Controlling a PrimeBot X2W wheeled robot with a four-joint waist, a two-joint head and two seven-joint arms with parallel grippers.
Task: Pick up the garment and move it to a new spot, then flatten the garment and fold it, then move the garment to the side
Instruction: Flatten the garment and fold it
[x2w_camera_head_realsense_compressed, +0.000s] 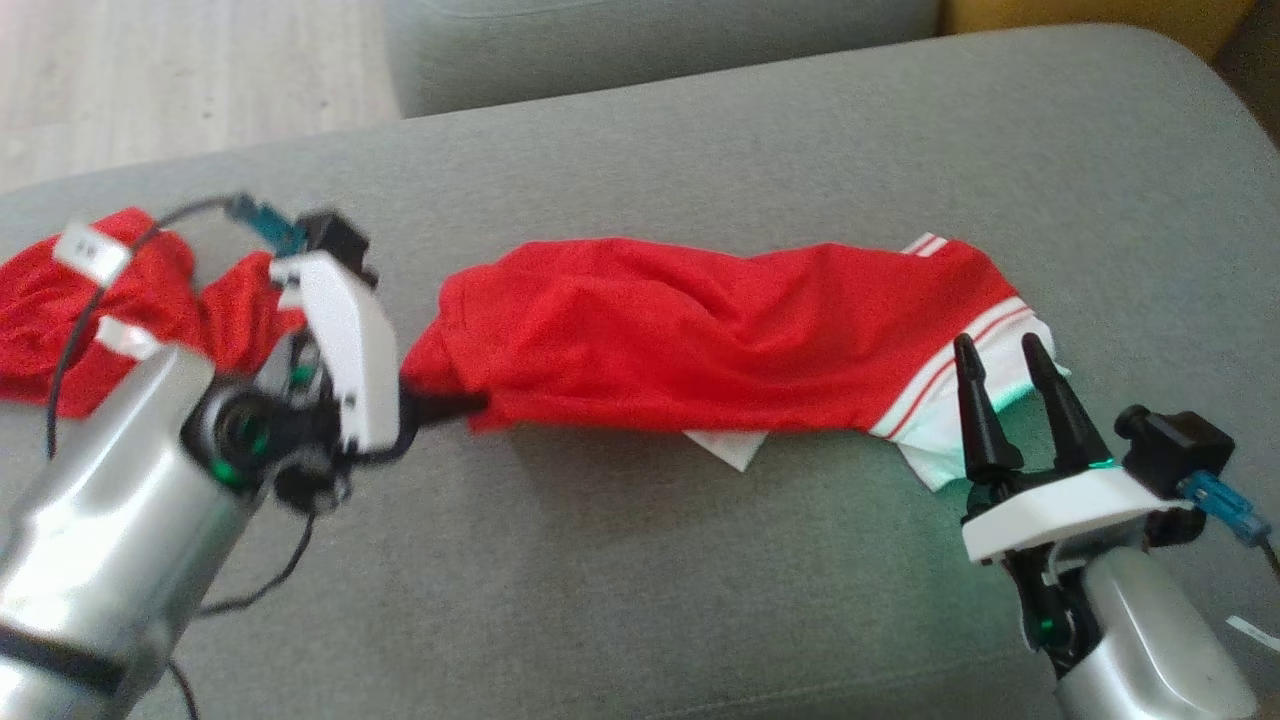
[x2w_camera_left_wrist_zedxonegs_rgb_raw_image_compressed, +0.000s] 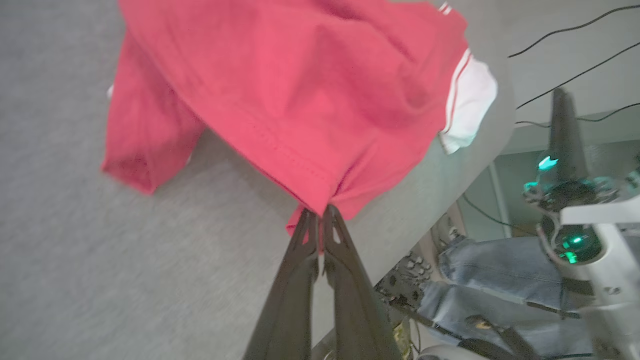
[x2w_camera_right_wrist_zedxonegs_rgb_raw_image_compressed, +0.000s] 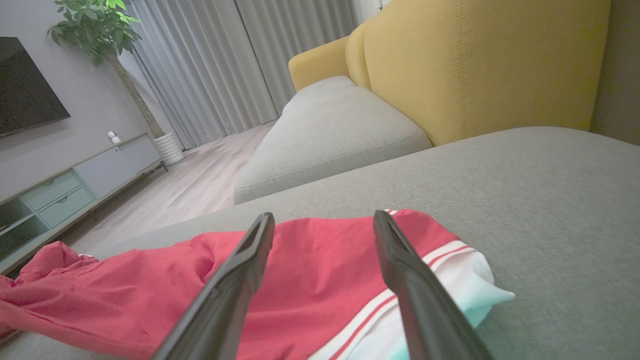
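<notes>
Underneath, sofa seat (x2w_camera_head_realsense_compressed: 700, 600): a broad grey fabric cushion on which the whole scene sits.
Yellow backrest (x2w_camera_right_wrist_zedxonegs_rgb_raw_image_compressed: 475, 65): rises behind the far edge of the seat, well apart from the cloth.
Garment (x2w_camera_head_realsense_compressed: 680, 340): red and rumpled, stretched across the middle of the seat from the robot's left to its right. More red cloth is bunched beyond the left forearm.
Garment, near edge: gathered to a point at the lower left of the main red mass, where the hem runs into the left gripper.
Left gripper (x2w_camera_head_realsense_compressed: 478, 405): fingers pressed together on that red hem, with the cloth fanning out from the tips (x2w_camera_left_wrist_zedxonegs_rgb_raw_image_compressed: 318, 220). It meets the garment from the garment's left end.
Right gripper (x2w_camera_head_realsense_compressed: 1000, 350): fingers spread wide with nothing between them, pointing up at the garment's right end. In the right wrist view (x2w_camera_right_wrist_zedxonegs_rgb_raw_image_compressed: 324, 220) the red cloth lies just past the tips. Whether they touch it cannot be told.
White band (x2w_camera_head_realsense_compressed: 940, 440): red-striped trim at the garment's right end, lying on the seat just beside the right gripper's fingers.
Jeans (x2w_camera_left_wrist_zedxonegs_rgb_raw_image_compressed: 500, 280): a person's legs in blue denim, below the seat's edge in the left wrist view.
</notes>
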